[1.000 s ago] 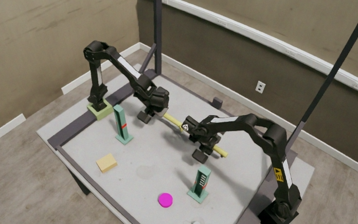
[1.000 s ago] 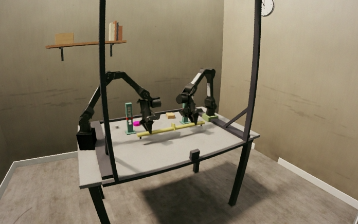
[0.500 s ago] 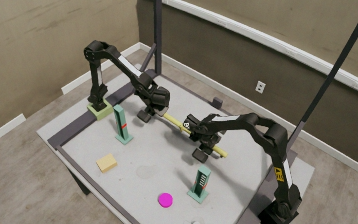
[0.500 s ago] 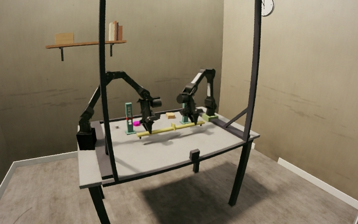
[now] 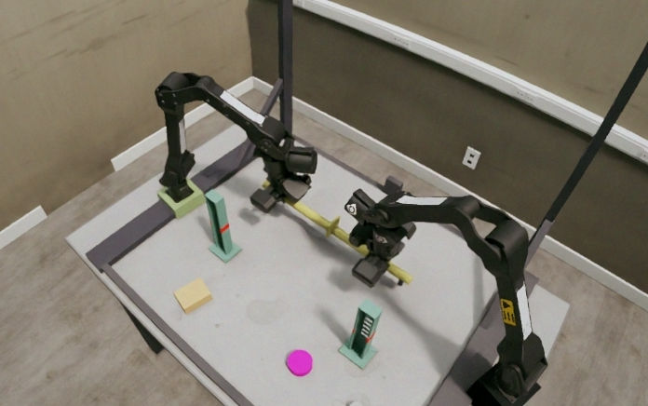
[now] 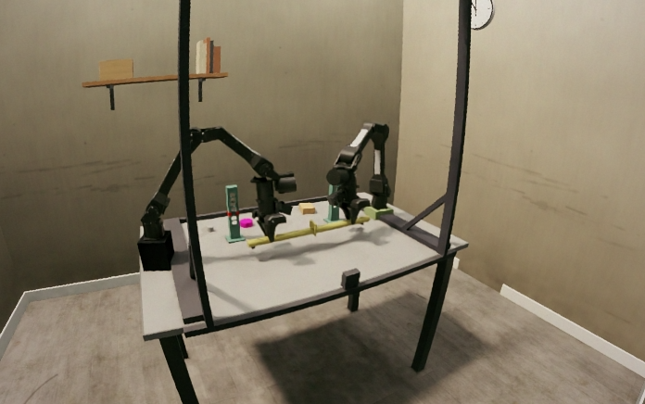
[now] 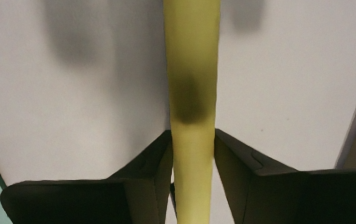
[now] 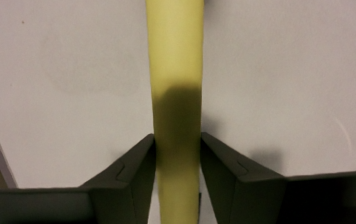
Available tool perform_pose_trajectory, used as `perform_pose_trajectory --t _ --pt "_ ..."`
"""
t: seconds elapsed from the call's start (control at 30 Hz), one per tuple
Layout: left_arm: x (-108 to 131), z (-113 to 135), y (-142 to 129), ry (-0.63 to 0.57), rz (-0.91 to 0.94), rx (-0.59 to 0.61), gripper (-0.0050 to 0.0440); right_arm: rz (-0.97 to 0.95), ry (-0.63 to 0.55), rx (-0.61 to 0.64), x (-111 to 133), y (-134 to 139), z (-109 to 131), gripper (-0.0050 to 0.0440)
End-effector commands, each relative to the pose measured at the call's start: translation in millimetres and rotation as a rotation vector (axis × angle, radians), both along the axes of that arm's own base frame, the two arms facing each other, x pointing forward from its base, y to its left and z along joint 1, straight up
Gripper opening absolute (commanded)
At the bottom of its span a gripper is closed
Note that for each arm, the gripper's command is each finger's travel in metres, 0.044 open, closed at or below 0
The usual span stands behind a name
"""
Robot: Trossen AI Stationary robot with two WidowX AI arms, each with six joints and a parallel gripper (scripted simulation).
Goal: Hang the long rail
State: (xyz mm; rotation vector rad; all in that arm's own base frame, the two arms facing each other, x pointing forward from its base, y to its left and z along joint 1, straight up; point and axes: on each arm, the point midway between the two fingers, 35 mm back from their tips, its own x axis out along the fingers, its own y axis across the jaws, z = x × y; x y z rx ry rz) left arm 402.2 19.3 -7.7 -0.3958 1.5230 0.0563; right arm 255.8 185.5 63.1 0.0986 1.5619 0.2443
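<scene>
My left claw (image 5: 385, 254) (image 6: 271, 235) (image 7: 191, 135) and right claw (image 5: 286, 196) (image 6: 353, 220) (image 8: 177, 140) both pinch one smooth, yellow, round-bodied rail (image 5: 313, 213) (image 6: 292, 234) (image 7: 194, 65) (image 8: 176, 45), with one star-like collar (image 5: 331, 225) (image 6: 312, 227) between them. I have it above the pale bench (image 5: 267, 272) (image 6: 285, 280), apart from two upright, slotted teal posts, one nearer my left arm (image 5: 367, 310) (image 6: 232, 204), one nearer my right (image 5: 217, 208) (image 6: 333, 204), each red-marked. Beyond sit one tan rectangular block (image 5: 193, 295) (image 6: 307, 208) and one magenta disc (image 5: 300, 362) (image 6: 246, 222).
</scene>
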Motion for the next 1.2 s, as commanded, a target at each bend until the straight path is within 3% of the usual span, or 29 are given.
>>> perform_pose_trajectory --t 0.0,0.77,1.17 --pt "6 20 -3 -0.017 0.006 0.060 -0.0050 0.002 -0.016 -0.046 2 6 8 -0.0050" --pt "8 21 -12 0.066 0.014 0.344 -0.0050 -0.004 -0.043 -0.341 0 15 9 -0.0050" --pt "8 21 -13 0.077 0.015 0.380 -0.0050 -0.005 -0.047 -0.379 0 16 8 -0.0050"
